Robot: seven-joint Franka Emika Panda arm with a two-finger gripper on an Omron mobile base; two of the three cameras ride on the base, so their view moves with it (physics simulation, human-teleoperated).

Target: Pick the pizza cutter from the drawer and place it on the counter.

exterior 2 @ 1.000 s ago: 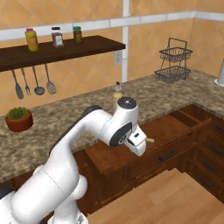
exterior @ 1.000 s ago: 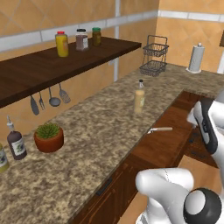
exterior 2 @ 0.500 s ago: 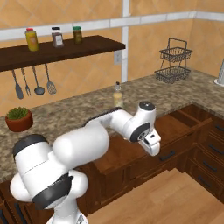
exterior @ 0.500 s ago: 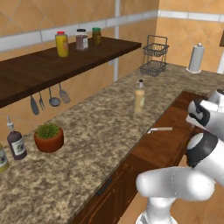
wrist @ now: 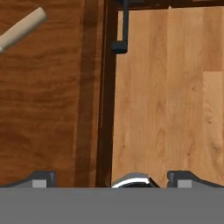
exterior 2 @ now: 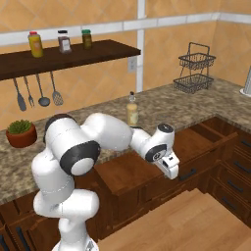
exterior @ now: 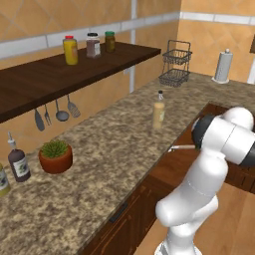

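Down over the front edge of the open drawer (exterior 2: 147,169), the gripper (wrist: 112,179) hangs with its fingers spread wide and nothing between them. Inside, the pizza cutter (exterior: 182,147) lies on the drawer floor near the counter (exterior: 107,149) edge, its tan handle in the hand view's upper left corner, apart from the fingertips.

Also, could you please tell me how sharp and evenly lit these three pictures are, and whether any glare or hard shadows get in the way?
Left base view: soft, low-detail render, flat light, no glare on the counter. Right base view: equally even, faint sheen on the arm, drawer interior readable. Hand view: crisp wood grain, pizza cutter handle cut off at the frame edge, no hard shadows.
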